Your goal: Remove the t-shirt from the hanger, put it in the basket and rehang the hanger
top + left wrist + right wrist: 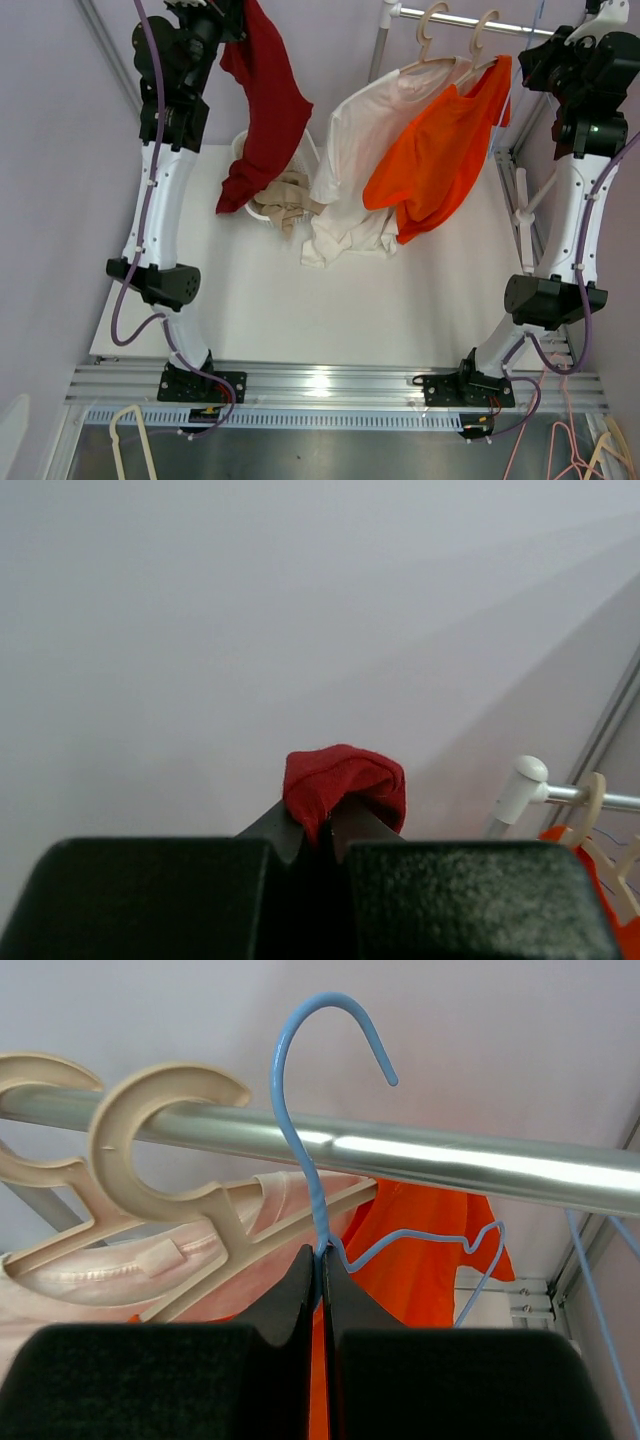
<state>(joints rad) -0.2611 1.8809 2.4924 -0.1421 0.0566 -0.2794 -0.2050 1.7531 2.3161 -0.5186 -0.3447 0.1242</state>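
Observation:
A dark red t-shirt (265,110) hangs free from my left gripper (232,18), which is raised high at the back left and shut on a fold of it. In the left wrist view the red cloth (345,778) bunches over the closed fingertips of the left gripper (322,830). My right gripper (322,1260) is shut on the neck of a bare blue wire hanger (310,1150), whose hook rises in front of the metal rail (450,1160). In the top view the right gripper (540,52) is at the rail's right end.
An orange t-shirt (440,160) and a white shirt (355,150) hang on beige plastic hangers (160,1110) on the rail (450,20). A white basket (243,150) with beige clothes stands behind the red shirt. Spare hangers lie below the table's front edge.

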